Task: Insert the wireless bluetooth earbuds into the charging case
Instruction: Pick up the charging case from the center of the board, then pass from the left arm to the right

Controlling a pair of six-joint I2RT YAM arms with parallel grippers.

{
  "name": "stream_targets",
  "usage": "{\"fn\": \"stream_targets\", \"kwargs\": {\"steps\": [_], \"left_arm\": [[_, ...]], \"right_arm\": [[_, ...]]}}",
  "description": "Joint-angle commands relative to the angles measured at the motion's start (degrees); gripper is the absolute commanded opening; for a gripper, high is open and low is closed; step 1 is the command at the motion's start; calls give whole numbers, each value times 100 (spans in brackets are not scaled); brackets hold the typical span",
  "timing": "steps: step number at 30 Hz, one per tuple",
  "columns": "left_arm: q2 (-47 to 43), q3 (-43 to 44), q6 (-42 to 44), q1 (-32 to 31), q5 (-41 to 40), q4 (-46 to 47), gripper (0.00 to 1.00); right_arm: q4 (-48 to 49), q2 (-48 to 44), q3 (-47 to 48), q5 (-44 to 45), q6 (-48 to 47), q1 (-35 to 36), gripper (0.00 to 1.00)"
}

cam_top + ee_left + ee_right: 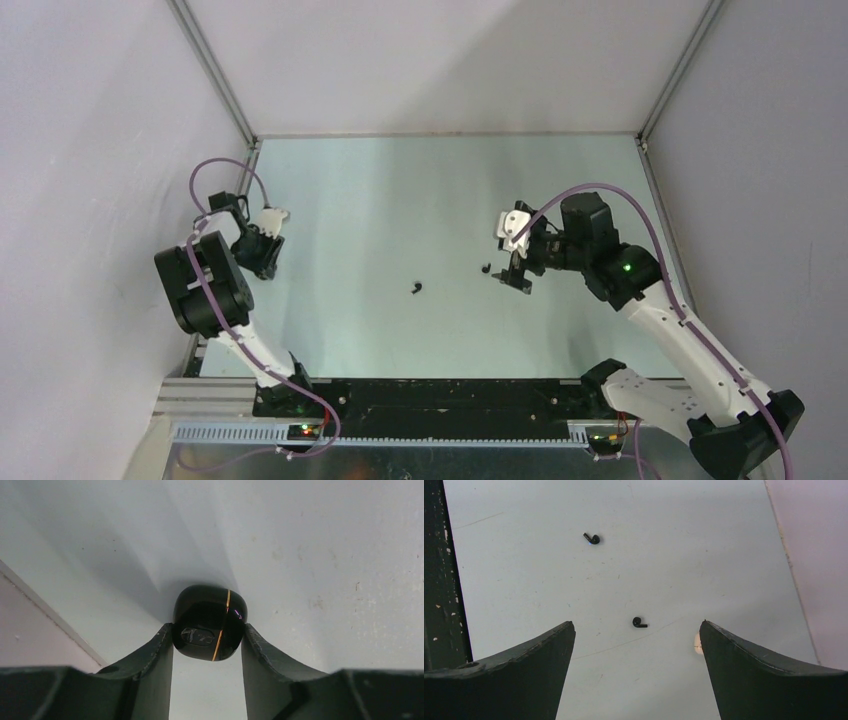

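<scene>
My left gripper (207, 630) is shut on a glossy black rounded charging case (210, 615) with a thin orange line, held just above the table near the left wall. In the top view this gripper (265, 256) hides the case. My right gripper (637, 626) is open and empty above the table. One black earbud (639, 623) lies on the table between its fingertips, and it also shows in the top view (486, 267). A second black earbud (592, 539) lies farther left (417, 289). A small cream-white bit (697, 641) peeks from behind the right finger. The right gripper in the top view (513, 274) is right of the earbuds.
The pale table (400, 200) is boxed in by white walls with metal corner posts (215, 70). A wall edge runs close beside the left gripper (45, 610). A black rail (430, 395) runs along the near edge by the arm bases.
</scene>
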Motion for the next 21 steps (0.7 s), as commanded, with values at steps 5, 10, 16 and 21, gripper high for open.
{"fn": "stream_targets", "kwargs": {"steps": [5, 10, 16, 21], "left_arm": [[-550, -238, 99, -262, 623, -332, 34], [-1613, -631, -18, -1331, 956, 54, 32], [-2413, -447, -504, -3063, 1391, 522, 29], [-2525, 53, -1307, -4147, 1831, 827, 27]], "right_arm": [[1193, 368, 79, 294, 1092, 111, 100], [1930, 1273, 598, -358, 2697, -251, 100], [4211, 2562, 843, -1787, 5965, -1006, 100], [5243, 3267, 761, -1765, 7313, -1058, 93]]}}
